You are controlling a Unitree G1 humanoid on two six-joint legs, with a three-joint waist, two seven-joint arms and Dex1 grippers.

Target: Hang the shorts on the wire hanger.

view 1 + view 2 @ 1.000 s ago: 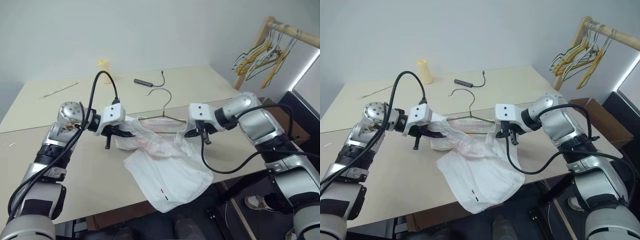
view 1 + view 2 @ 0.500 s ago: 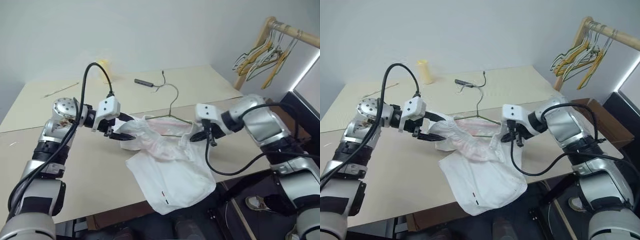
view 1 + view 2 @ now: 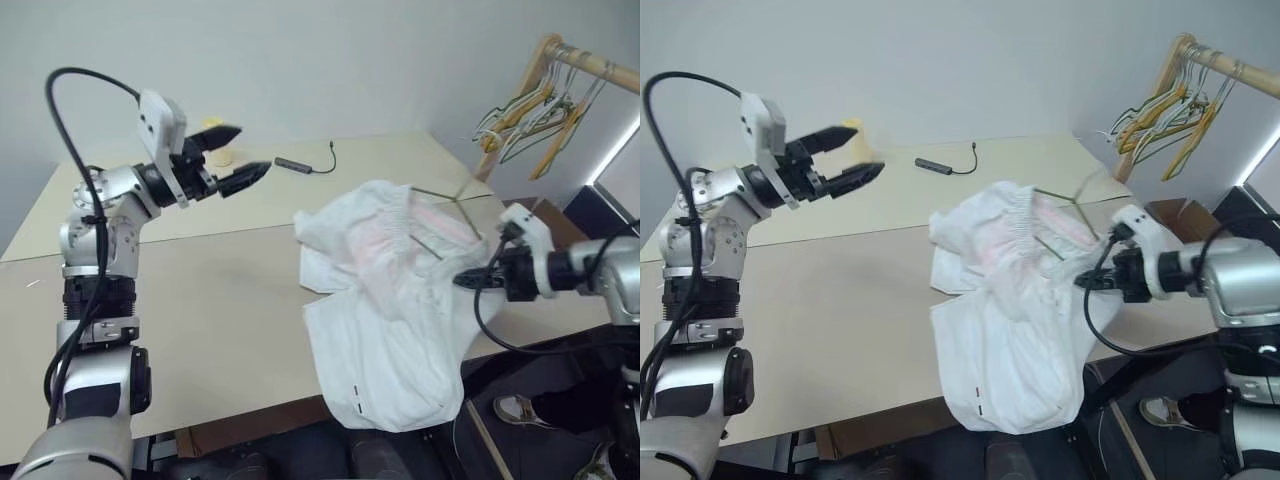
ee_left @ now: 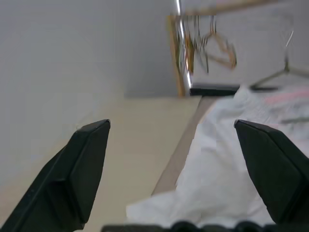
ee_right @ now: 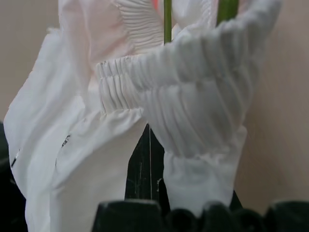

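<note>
The white shorts (image 3: 385, 300) hang bunched from the thin wire hanger (image 3: 438, 193), their gathered waistband (image 5: 193, 72) draped over its wire. The lower part of the shorts droops past the table's front edge. My right gripper (image 3: 468, 280) is at the shorts' right side, shut on the wire hanger (image 5: 167, 19) with the waistband folded around it. My left gripper (image 3: 238, 155) is raised high at the left, well clear of the shorts (image 4: 231, 188), its fingers (image 4: 82, 169) spread open and empty.
The beige table (image 3: 200, 300) runs left and back. A yellow cup (image 3: 850, 126) stands behind my left gripper, and a black cable with a dongle (image 3: 300, 164) lies at the far side. A wooden rack (image 3: 545, 60) with coloured hangers (image 3: 520, 115) stands at the right.
My left gripper let go of the waistband, opened and swung up to the left. My right gripper carried the hanger and shorts to the right, lifting them off the table.
</note>
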